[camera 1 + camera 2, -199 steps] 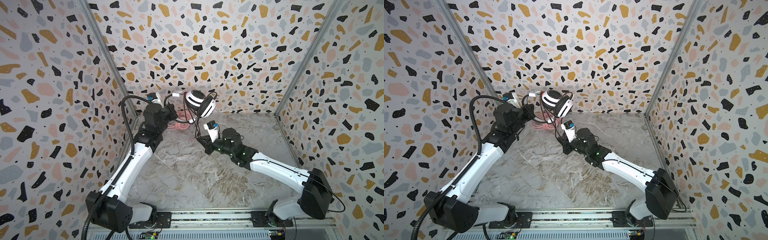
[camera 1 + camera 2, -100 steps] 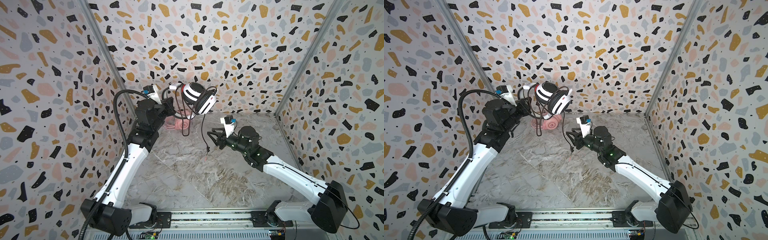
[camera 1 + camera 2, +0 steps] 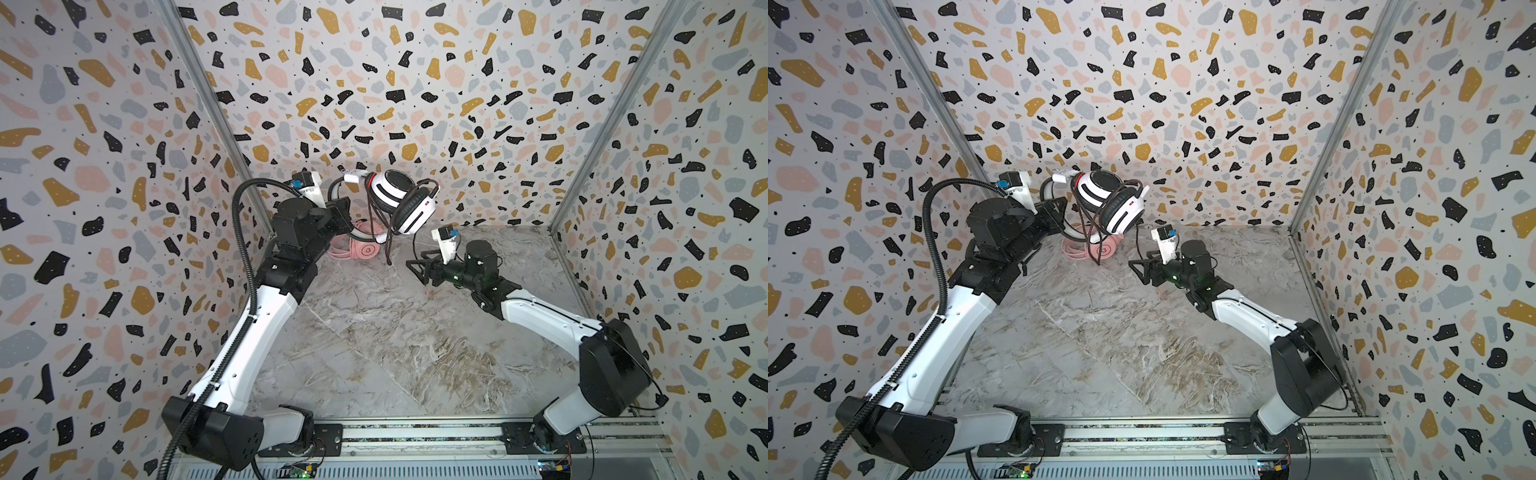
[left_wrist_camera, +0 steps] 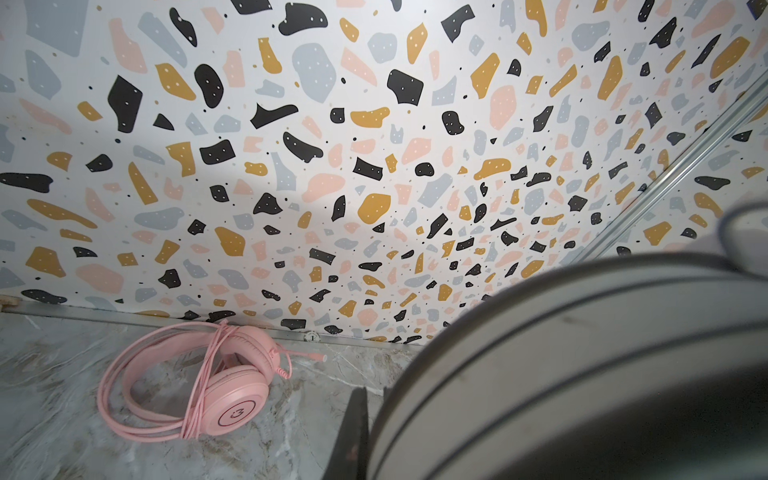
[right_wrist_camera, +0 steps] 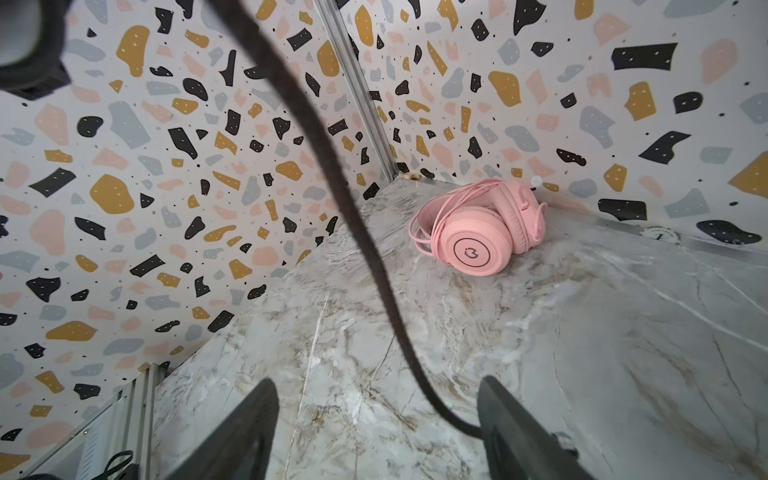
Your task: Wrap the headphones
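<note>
High over the table, the left pincer (image 3: 347, 218) is clamped on the headband of the white headset (image 3: 401, 199). It holds the set clear of the table (image 3: 374, 340), likely so that the black cord (image 5: 332, 166) can be passed round the band and cups without dragging. Several turns already lie over it, and a loose tail hangs down toward the table.

The right pincer (image 3: 416, 272) stands low and just beside that tail with its jaws apart. In the right wrist view the cord runs down between the two fingers (image 5: 511, 424) and ends close against one; whether it touches cannot be told. That reads as a spot from which to take the cord for another turn.

The pink headset (image 4: 232, 390) lies on the table close to the back wall, below the raised set, its own pink cord already wound round it.

The raised set and the hanging tail have clear room to the wall and the pink headset, though the tail could snag on the pink set. The middle and front of the table give the right arm free room to swing the cord
</note>
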Motion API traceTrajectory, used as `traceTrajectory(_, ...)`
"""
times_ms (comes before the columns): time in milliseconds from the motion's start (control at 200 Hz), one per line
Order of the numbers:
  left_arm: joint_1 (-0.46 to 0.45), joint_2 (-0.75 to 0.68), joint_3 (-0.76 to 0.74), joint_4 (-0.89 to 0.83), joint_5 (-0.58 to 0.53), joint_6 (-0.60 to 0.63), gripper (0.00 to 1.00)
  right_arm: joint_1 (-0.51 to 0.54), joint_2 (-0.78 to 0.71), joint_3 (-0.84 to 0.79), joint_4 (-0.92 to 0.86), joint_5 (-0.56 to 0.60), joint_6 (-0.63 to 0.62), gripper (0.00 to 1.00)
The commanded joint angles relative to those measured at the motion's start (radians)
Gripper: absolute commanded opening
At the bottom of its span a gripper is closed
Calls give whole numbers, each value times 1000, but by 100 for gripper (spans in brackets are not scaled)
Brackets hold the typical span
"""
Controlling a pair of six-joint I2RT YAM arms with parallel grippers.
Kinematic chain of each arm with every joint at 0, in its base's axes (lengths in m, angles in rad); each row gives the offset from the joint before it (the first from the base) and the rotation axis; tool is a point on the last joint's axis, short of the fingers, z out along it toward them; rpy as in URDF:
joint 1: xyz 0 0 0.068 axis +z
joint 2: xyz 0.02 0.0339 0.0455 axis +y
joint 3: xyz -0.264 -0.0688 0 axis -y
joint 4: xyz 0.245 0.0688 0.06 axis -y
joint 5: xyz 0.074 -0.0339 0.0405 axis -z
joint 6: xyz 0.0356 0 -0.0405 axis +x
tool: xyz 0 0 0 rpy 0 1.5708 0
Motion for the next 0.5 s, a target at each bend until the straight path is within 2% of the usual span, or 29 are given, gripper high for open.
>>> traceTrajectory(0, 4, -29, 71, 97, 31, -32, 0, -11, 48, 79, 65, 13, -8, 77)
traceTrajectory(135, 4, -29, 74, 92, 36, -33, 0, -15, 143, 174, 54, -7, -23, 76)
traceTrajectory(285, 4, -28, 72, 88, 29, -31, 0, -7, 201, 242, 60, -85, 7, 74)
traceTrajectory(496, 5, -19, 94, 56, 23, -9, 0, -15, 116, 131, 86, -103, 15, 74)
